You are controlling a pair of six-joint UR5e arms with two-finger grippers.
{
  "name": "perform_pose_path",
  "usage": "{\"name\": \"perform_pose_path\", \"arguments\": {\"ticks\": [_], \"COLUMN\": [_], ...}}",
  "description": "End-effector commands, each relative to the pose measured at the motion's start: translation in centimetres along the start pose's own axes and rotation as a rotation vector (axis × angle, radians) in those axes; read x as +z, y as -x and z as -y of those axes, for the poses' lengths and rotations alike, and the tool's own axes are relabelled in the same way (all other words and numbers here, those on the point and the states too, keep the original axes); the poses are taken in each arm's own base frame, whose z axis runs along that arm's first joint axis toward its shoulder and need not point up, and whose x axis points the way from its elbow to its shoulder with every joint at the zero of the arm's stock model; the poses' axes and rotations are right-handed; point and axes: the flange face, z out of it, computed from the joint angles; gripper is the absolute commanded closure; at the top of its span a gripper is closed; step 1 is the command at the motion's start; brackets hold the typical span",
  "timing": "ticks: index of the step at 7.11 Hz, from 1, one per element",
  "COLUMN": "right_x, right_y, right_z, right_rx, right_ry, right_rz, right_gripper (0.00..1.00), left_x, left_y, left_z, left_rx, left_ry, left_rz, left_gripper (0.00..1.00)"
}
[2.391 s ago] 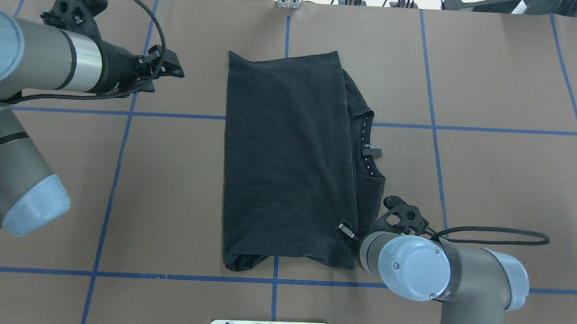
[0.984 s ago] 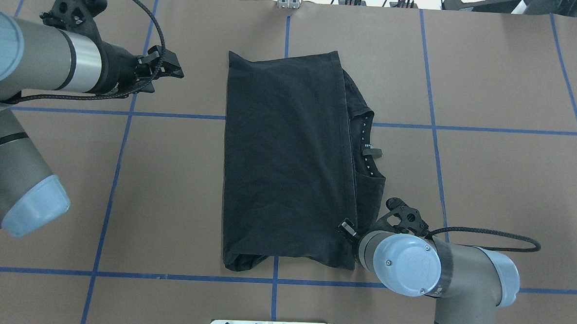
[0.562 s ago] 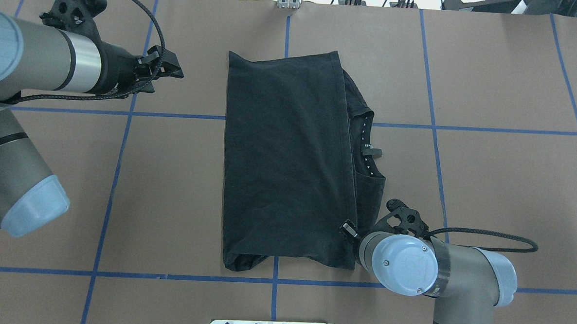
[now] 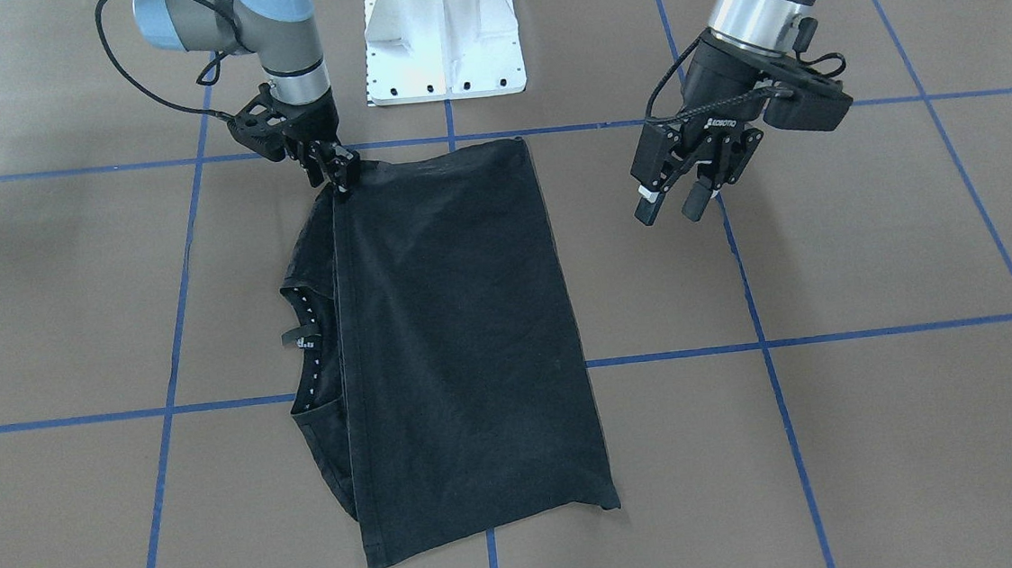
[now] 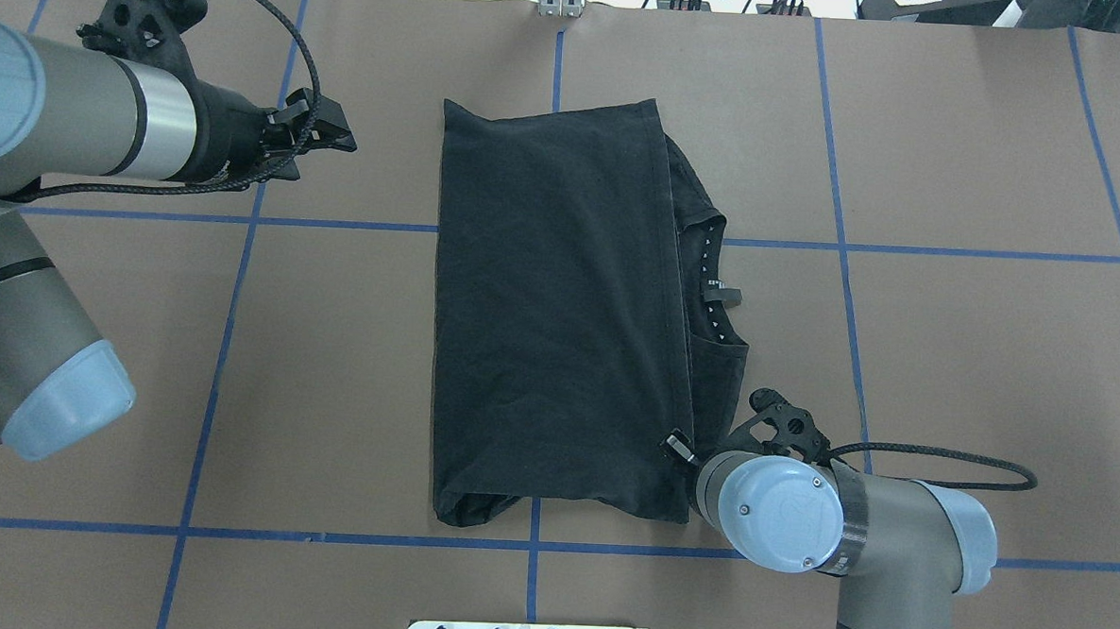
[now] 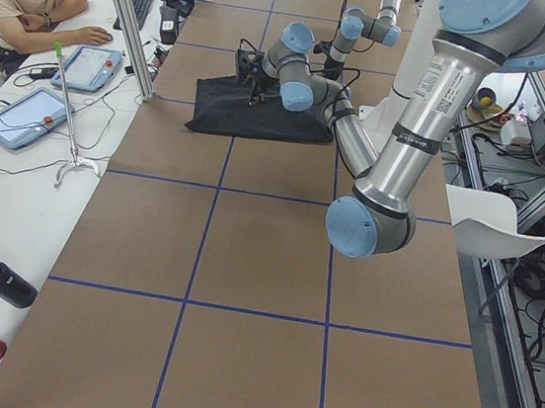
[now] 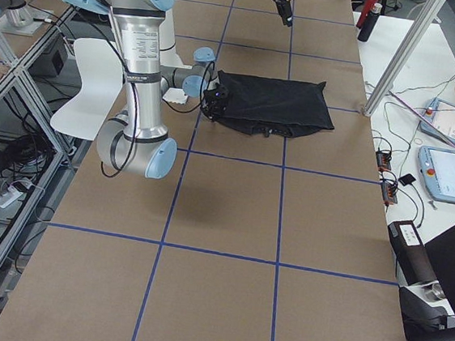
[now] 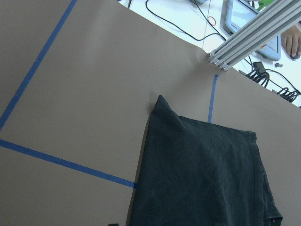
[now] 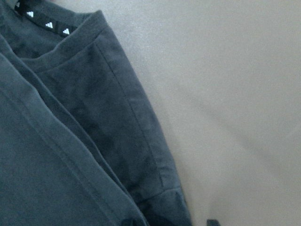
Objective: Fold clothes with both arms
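Black T-shirt (image 5: pixel 560 305) lies folded in half mid-surface (image 5: pixel 946 350), collar edge showing; right gripper (image 4: pixel 342 181) sits low at its near corner, fingers slightly parted, probably lining up a pinch, while left gripper (image 4: pixel 671 210) hovers released, well apart.
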Motion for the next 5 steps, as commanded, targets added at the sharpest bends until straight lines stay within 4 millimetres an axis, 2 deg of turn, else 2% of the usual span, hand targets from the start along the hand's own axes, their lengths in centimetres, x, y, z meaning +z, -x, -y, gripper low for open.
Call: {"name": "perform_pose_path", "arguments": {"ticks": [1, 2, 3, 5], "right_x": [0.14, 0.39, 0.27, -0.41], "right_y": [-0.10, -0.11, 0.02, 0.51], "right_z": [0.05, 0.04, 0.09, 0.47], "right_rx": [0.000, 0.001, 0.002, 0.009], "right_ry": [-0.002, -0.004, -0.005, 0.001], "right_rz": [-0.003, -0.007, -0.003, 0.009], "right_gripper": [0.61, 0.84, 1.00, 1.00], "left_x": [-0.02, -0.07, -0.21, -0.28], "left_y": [-0.08, -0.04, -0.11, -0.15], "left_z": [-0.02, -0.03, -0.06, -0.09], "left_rx": [0.000, 0.000, 0.001, 0.001], "left_ry": [0.001, 0.001, 0.001, 0.003], "left_rz": [-0.001, -0.001, -0.004, -0.006], "left_gripper": [0.27, 0.27, 0.27, 0.27]}}
